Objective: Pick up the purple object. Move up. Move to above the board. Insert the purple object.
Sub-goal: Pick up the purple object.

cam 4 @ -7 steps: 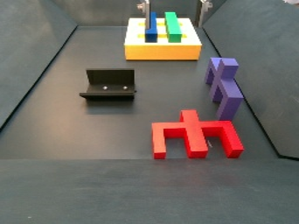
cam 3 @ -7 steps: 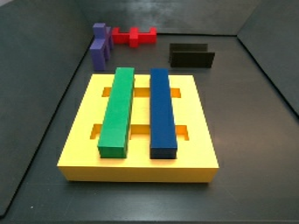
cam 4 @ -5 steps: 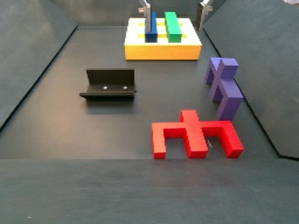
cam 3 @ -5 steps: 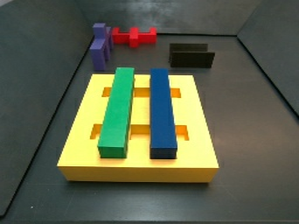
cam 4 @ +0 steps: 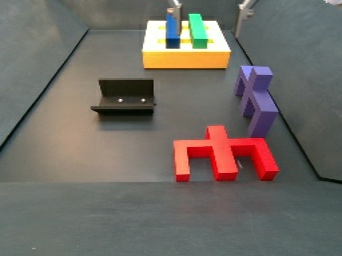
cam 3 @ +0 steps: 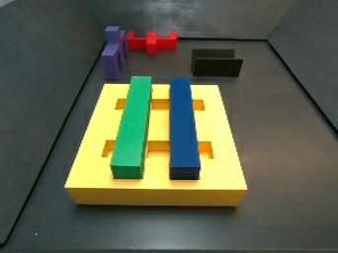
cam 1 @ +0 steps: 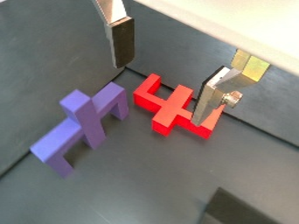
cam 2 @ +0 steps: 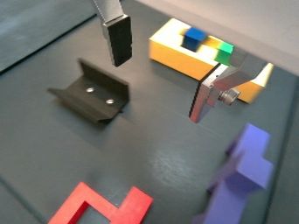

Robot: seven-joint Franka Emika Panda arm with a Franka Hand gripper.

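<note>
The purple object (cam 4: 255,98) lies on the dark floor beside the red piece (cam 4: 223,155), well apart from the board (cam 4: 187,58). In a side view it lies behind the board (cam 3: 93,148), at the far left (cam 3: 113,53). Both wrist views show it below the gripper and off to one side (cam 1: 82,124) (cam 2: 243,171). My gripper (cam 1: 163,87) (cam 2: 159,90) hangs high above the floor, open, with nothing between its silver fingers (cam 1: 121,39). In a side view only the tips of the gripper (cam 4: 207,12) show at the top edge.
The board carries a long green bar (cam 3: 132,124) and a long blue bar (cam 3: 185,124). The dark fixture (cam 4: 124,97) (cam 2: 91,92) stands on the floor between the board and the red piece (cam 1: 176,107). Grey walls close in the floor.
The fingertips show slightly further into the top of a side view than before. The purple object, red piece, fixture and board have not moved.
</note>
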